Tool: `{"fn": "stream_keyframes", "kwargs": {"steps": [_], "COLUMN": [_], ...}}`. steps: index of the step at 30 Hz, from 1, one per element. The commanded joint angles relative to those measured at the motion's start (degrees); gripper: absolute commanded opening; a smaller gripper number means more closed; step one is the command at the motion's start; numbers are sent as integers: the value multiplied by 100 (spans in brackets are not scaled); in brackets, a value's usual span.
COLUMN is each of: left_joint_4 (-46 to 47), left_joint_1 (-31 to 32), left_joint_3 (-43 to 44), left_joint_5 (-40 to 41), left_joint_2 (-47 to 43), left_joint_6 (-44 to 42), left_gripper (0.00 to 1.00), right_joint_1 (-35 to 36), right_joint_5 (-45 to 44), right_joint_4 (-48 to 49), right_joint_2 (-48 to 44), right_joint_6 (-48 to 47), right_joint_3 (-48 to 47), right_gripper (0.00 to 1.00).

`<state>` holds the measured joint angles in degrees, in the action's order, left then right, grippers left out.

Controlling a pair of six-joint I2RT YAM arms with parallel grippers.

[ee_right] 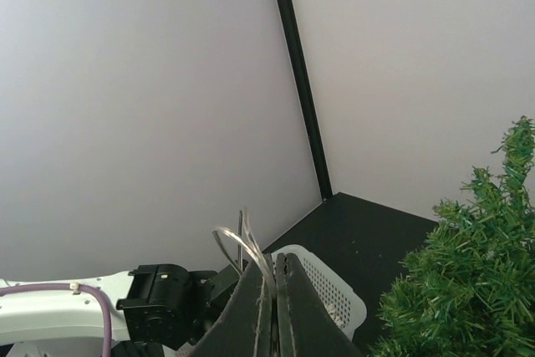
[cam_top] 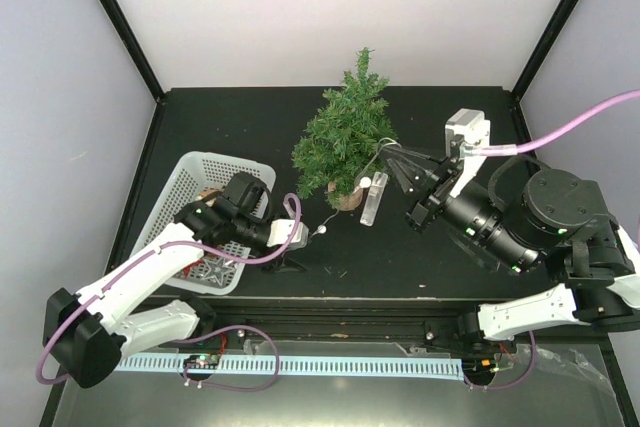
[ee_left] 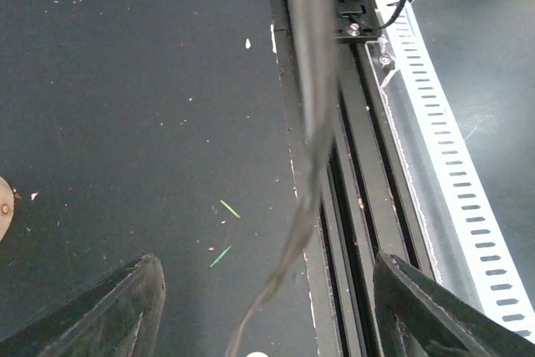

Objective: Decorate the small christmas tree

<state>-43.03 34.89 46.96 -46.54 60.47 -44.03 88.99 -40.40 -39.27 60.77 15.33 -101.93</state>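
The small christmas tree (cam_top: 345, 137) stands on its wood-slice base at the table's middle back; its branches show in the right wrist view (ee_right: 468, 298). My right gripper (cam_top: 385, 151) is at the tree's right side, shut on a clear string loop (ee_right: 241, 244). A clear battery case hangs below it by the tree base. My left gripper (cam_top: 308, 239) is open and low over the table, left of the battery case. A small white ball (cam_top: 322, 232) lies at its fingertips, and a blurred string (ee_left: 301, 206) passes between its fingers (ee_left: 117, 315).
A white mesh basket (cam_top: 215, 162) with more ornaments sits at the left, also in the right wrist view (ee_right: 326, 286). The table's near edge and slotted rail (ee_left: 443, 148) run beside the left gripper. Enclosure walls and black posts bound the table.
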Motion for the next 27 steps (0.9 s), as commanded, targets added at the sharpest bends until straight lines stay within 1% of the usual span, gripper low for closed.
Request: {"fn": "stream_keyframes", "kwargs": {"steps": [1,3,4,6,8,9,10,14,17,19,21,25,27], "left_joint_4": [28,52,68,92,140,107,-9,-305,-339,-318,-311,-226,-154], "left_joint_1": [11,9,1,2,8,-7,-31,-415,-831,-1076,-1355,-1862,-1983], "left_joint_3": [-23,-71,-80,-97,-57,15,117,636,1045,1346,1662,2175,2358], "left_joint_5": [214,328,400,536,734,860,933,916,807,825,787,575,540], "left_joint_2": [-129,-180,-207,-216,-187,-156,-123,-208,-350,-366,-312,-163,-48], "left_joint_6": [-73,-62,-62,-82,-51,-15,-60,-212,-265,-226,-160,-48,9], "left_gripper": [68,65,61,48,17,4,2,2,2,1,2,2,2], "right_joint_1": [-14,-13,-10,-16,-17,-7,-13,-18,-39,-188,-482,-1328,-1671], "right_joint_5": [-205,-259,-275,-284,-346,-398,-476,-927,-1243,-1369,-1245,-574,-347], "right_joint_4": [-111,-123,-113,-119,-184,-213,-233,-306,-653,-952,-1155,-1368,-1397], "right_joint_2": [-138,-175,-194,-226,-250,-263,-307,-517,-558,-547,-588,-658,-653], "right_joint_6": [9,33,36,62,98,122,146,286,459,678,877,1142,1166], "right_joint_3": [-93,-52,-21,29,61,85,135,497,574,601,734,1099,1254], "right_gripper": [1,1,1,1,1,1,1,1,1,1,1,1,1]}}
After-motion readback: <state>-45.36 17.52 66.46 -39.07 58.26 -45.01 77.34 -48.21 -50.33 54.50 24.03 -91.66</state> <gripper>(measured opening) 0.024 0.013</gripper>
